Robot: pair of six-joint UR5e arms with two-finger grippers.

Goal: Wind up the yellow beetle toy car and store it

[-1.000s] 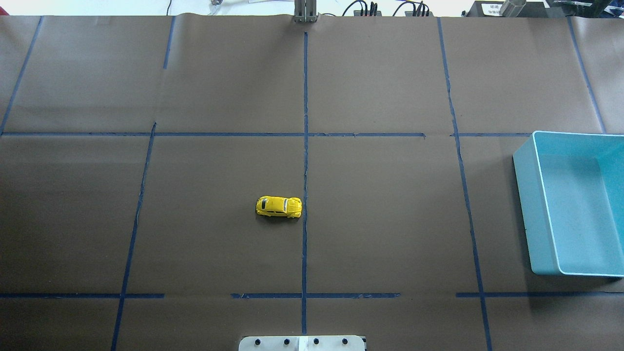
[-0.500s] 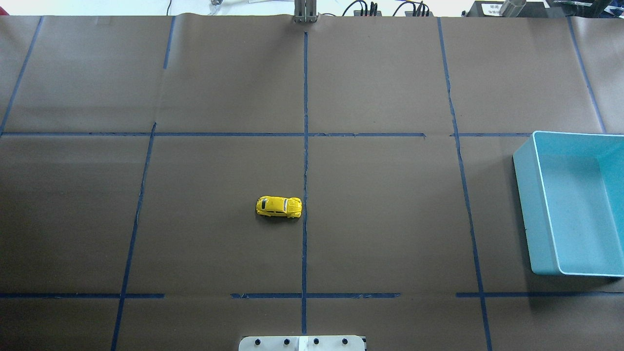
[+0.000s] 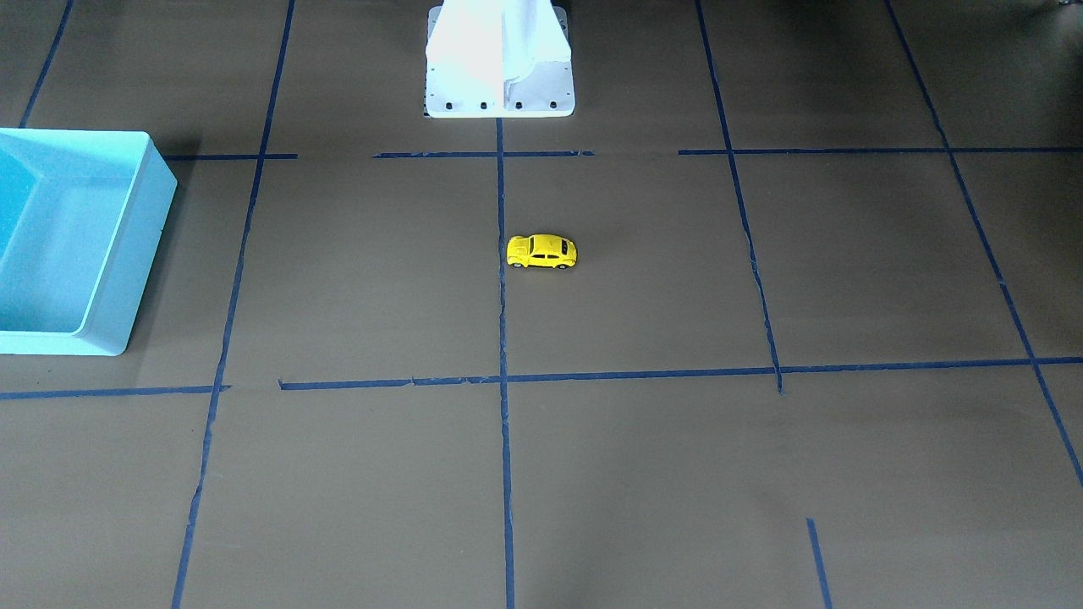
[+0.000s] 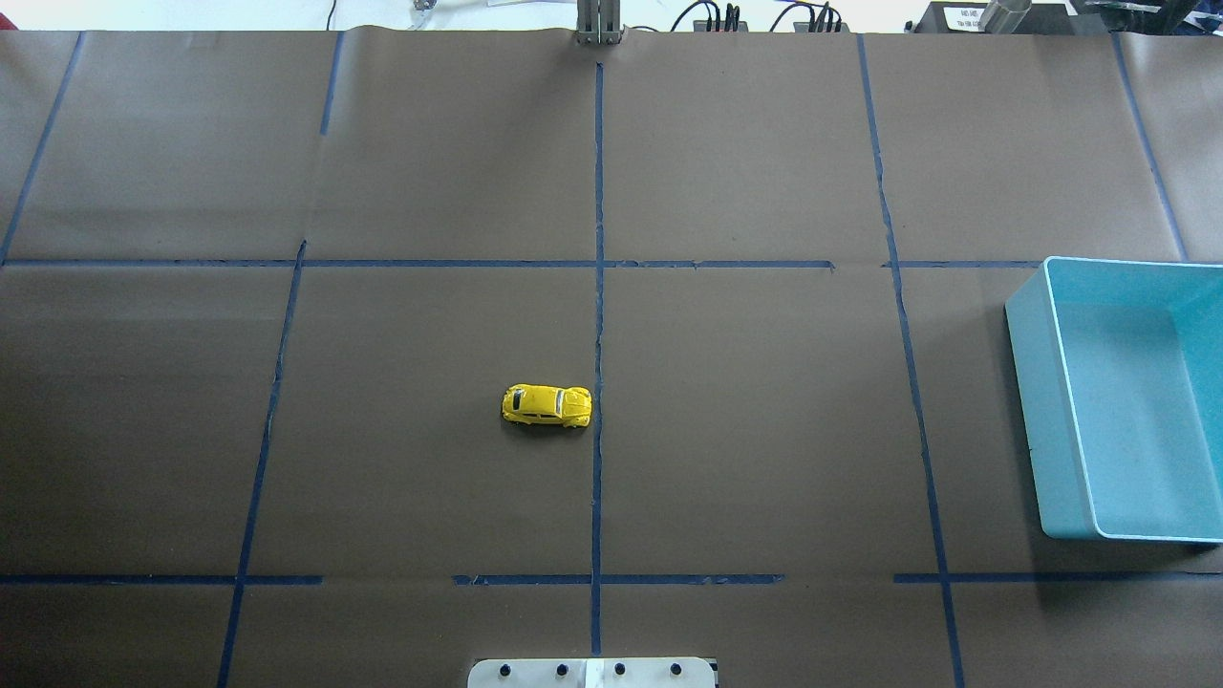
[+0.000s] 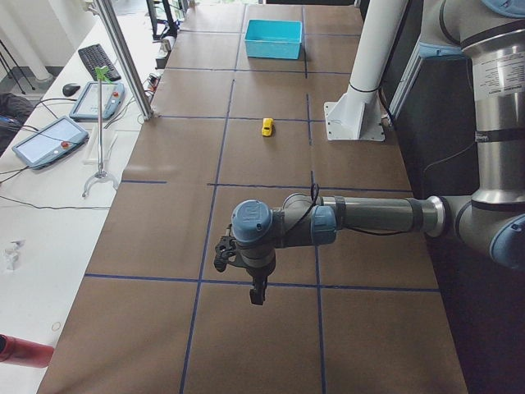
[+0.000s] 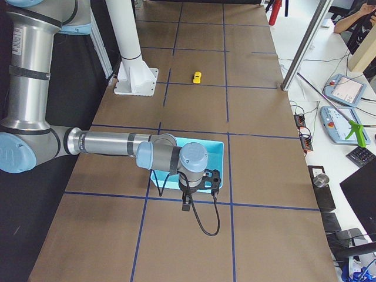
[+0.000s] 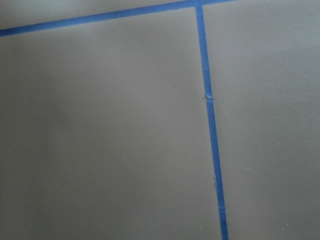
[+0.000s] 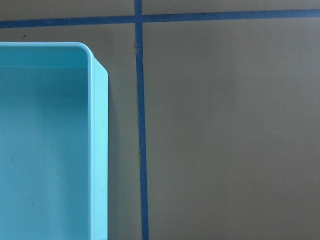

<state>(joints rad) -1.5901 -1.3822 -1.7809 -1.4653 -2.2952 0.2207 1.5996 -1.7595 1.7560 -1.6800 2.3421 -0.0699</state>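
The yellow beetle toy car (image 4: 547,405) stands alone on the brown paper near the table's middle, just left of the centre tape line; it also shows in the front-facing view (image 3: 541,251) and both side views (image 5: 267,126) (image 6: 197,77). The turquoise bin (image 4: 1037,411) sits at the right edge and looks empty. My left gripper (image 5: 257,291) hangs over the table's left end, far from the car. My right gripper (image 6: 187,202) hangs beside the bin (image 6: 218,154), whose corner takes up the left third of the right wrist view (image 8: 99,150). I cannot tell whether either gripper is open or shut.
The white robot base plate (image 4: 592,672) is at the near edge, with its pedestal (image 3: 499,59) above it. Blue tape lines cross the paper (image 7: 212,150). A metal post (image 5: 123,57) stands at the far edge. Tablets and a keyboard lie on the side desk (image 5: 49,139).
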